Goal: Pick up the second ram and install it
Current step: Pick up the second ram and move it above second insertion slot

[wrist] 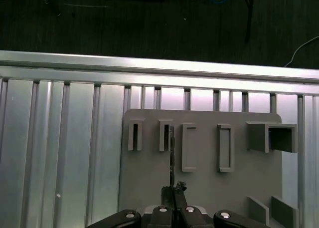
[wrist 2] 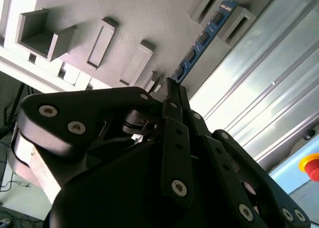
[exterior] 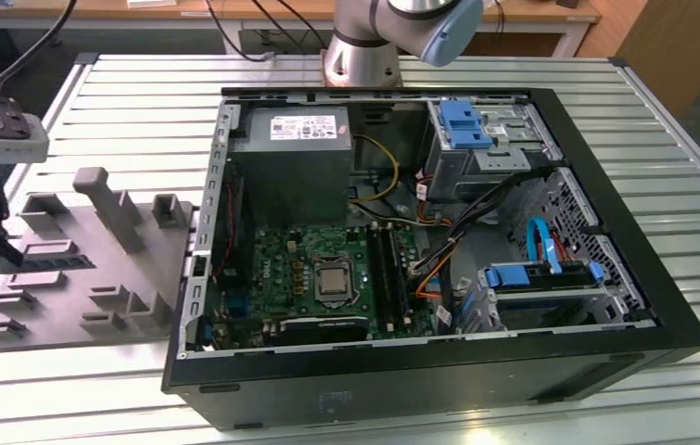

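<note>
Up above the grey moulded fixture [wrist: 209,198], we have the second ram [wrist: 171,153] held on its edge. It reads as a thin dark line in the first wrist view, running past one of the slotted posts [wrist: 165,135]. We follow that line along and there's the claw [wrist: 172,189], right at the stick's near end, drawn in to a sliver with the end caught between its two sides.

Over to the second wrist view, and now we get the flat face: blue board, a row of black chips, the far end seen between two posts. The near end meets the black fingertips [wrist 2: 172,96], which are pinched almost together on it. The stick hangs above the fixture, already lifted out.

From the exterior view, we see the fixture lying on the slatted metal table [exterior: 646,120] at the exterior view's left. The open computer case [exterior: 683,343] is right beside the fixture, toward the exterior view's right. Inside it the green motherboard [exterior: 287,269] lies flat, and the grey power supply box [exterior: 287,158] sits just beside it, on the side nearer the arm's base [exterior: 362,56].
</note>
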Controlling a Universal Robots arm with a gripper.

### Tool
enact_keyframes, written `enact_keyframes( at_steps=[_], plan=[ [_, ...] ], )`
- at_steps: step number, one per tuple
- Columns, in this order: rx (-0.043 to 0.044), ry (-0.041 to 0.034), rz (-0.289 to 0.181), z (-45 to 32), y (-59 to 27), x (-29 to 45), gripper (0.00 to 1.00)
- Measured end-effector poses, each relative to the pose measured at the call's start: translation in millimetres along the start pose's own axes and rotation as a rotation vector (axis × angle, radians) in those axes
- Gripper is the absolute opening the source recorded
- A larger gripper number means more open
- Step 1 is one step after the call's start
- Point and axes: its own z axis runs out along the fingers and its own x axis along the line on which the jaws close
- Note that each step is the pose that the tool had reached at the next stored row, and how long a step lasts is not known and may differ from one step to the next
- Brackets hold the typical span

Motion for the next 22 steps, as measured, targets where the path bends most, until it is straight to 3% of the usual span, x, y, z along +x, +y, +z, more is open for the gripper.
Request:
enact_keyframes(
  at_steps=[11, 22],
  plan=[
    [0.0001, -0.0001, 0.000, -29.5, 1.5, -1.7, 0.13],
    [0.0000, 0.0000, 0.000, -64.7, 3.3, -3.7, 0.13]
  ],
)
